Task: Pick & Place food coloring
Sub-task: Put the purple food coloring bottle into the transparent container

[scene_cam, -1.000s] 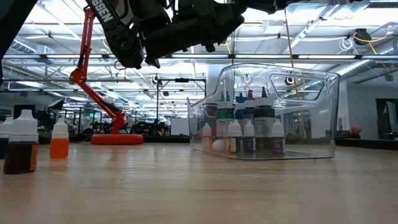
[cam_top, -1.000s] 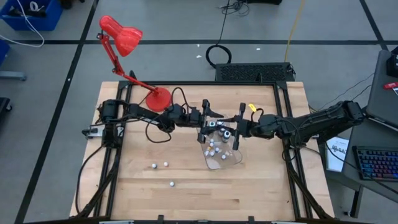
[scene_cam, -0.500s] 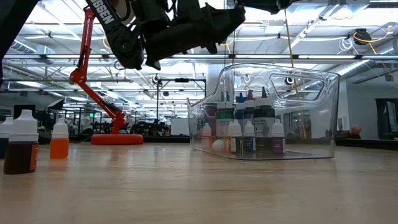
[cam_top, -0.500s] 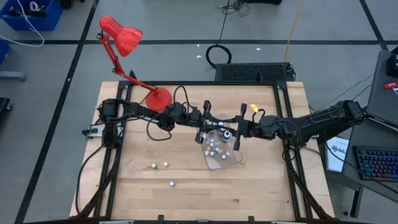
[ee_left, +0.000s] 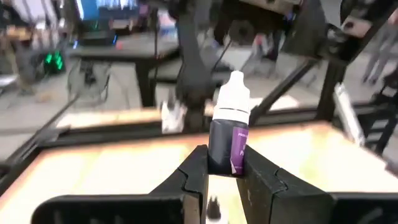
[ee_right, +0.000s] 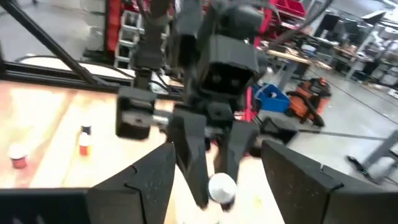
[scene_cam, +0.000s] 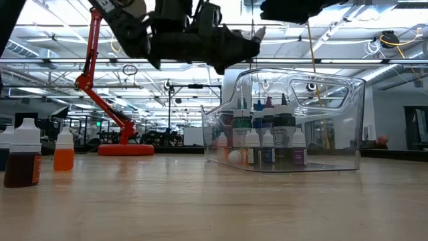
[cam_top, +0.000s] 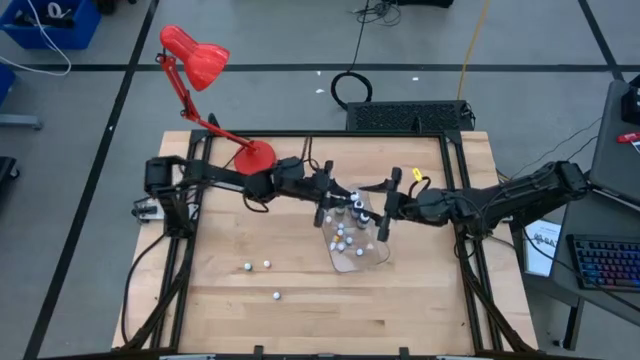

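Left fingers (ee_left: 255, 180) tight around purple-labelled bottle (ee_left: 228, 127), left wrist view only.

Red lamp (cam_top: 200, 70) blocks far-left corner; front tabletop (cam_top: 300, 320) open.

The left gripper (ee_left: 221, 171) holds a purple bottle (ee_left: 227, 134) above the clear tray (cam_top: 352, 238), with the right gripper (cam_top: 384, 212) just beyond it, facing it. Below both, bottles (scene_cam: 267, 144) stand inside the tray. Three loose bottles (cam_top: 258, 266) lie on the table (cam_top: 420, 300) toward its front, well apart from both grippers.
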